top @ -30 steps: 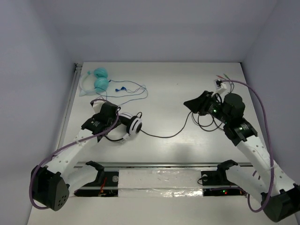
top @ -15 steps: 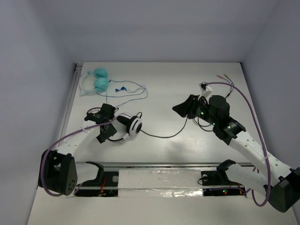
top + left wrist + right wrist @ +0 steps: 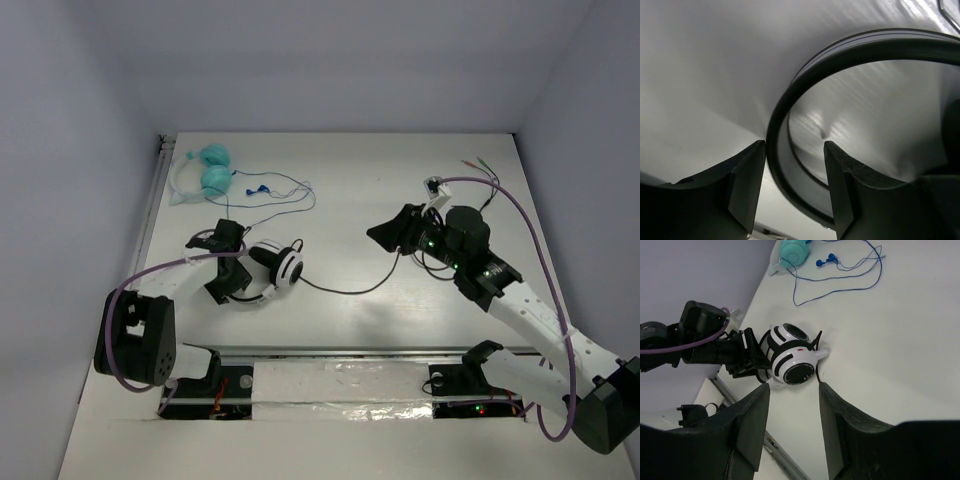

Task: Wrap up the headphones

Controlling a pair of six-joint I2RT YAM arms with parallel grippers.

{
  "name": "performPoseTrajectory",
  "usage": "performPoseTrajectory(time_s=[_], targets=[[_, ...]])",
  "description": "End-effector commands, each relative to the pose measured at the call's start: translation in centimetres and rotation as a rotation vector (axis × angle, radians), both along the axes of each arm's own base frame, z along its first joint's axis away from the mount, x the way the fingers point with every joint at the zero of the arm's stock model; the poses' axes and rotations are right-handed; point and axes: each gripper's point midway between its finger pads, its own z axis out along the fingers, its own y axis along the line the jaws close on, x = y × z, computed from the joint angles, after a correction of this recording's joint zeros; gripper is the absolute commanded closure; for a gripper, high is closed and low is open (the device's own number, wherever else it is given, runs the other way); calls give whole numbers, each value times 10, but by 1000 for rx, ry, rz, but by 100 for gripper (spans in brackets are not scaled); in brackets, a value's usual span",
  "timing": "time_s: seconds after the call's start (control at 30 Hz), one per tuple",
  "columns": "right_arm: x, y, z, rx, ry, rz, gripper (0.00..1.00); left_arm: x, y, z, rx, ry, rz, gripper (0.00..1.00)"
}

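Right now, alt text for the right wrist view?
Black-and-white striped headphones lie on the white table, the left gripper at their band. The right gripper frames the foreground, jaws open and empty; teal headphones with a blue cable lie beyond.

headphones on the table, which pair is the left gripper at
The black-and-white striped pair: the left gripper straddles its band. The teal pair lies apart in the far left corner, with neither gripper near it.

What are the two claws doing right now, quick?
Left claw: open, around the headphones band.
Right claw: open, gripping nothing.
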Motion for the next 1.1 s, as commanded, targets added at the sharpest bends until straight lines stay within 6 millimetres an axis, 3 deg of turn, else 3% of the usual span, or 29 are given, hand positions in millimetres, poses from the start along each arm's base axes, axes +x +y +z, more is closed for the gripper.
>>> performPoseTrajectory(time_s=[0.0, 0.13, 0.23, 0.27, 0.3, 0.37, 0.47, 0.53, 0.57, 0.63, 0.67, 0.73, 0.77, 0.83, 0.93, 1.07], targets=[[2, 5, 14, 23, -75, 21, 50, 7, -10, -8, -55, -39, -26, 53], [6, 6, 8, 15, -63, 14, 50, 2, -11, -20, -71, -45, -34, 53], [7, 6, 2, 14, -53, 10, 51, 2, -13, -28, -83, -61, -45, 74], [8, 7, -1, 9, -45, 9, 52, 4, -12, -28, -79, -68, -46, 92], [7, 6, -5, 5, -39, 7, 53, 7, -12, -24, -77, -89, -48, 100], [7, 6, -11, -1, -30, 7, 57, 17, -14, -13, -84, -141, -81, 100], [3, 11, -21, -4, -17, 47, 66, 42, -23, 26, -111, -279, -152, 100], [1, 16, -28, -10, -9, 83, 70, 59, -28, 66, -123, -380, -203, 100], [2, 17, -30, -14, -6, 89, 81, 63, -28, 80, -109, -406, -244, 100], [4, 19, -36, -29, -7, 98, 84, 67, -38, 108, -148, -458, -312, 100], [6, 20, -37, -35, -9, 98, 77, 73, -41, 133, -149, -495, -344, 100], [10, 23, -43, -51, -7, 109, 62, 76, -56, 156, -211, -521, -416, 100], [10, 27, -40, -39, -25, 135, 42, 80, -62, 179, -236, -558, -439, 100], [11, 32, -43, -40, -35, 162, 24, 81, -85, 207, -342, -590, -534, 100], [16, 34, -44, -47, -64, 166, 17, 82, -98, 228, -403, -616, -580, 100], [24, 32, -23, 4, -187, 121, 10, 81, -115, 264, -485, -681, -658, 100]])
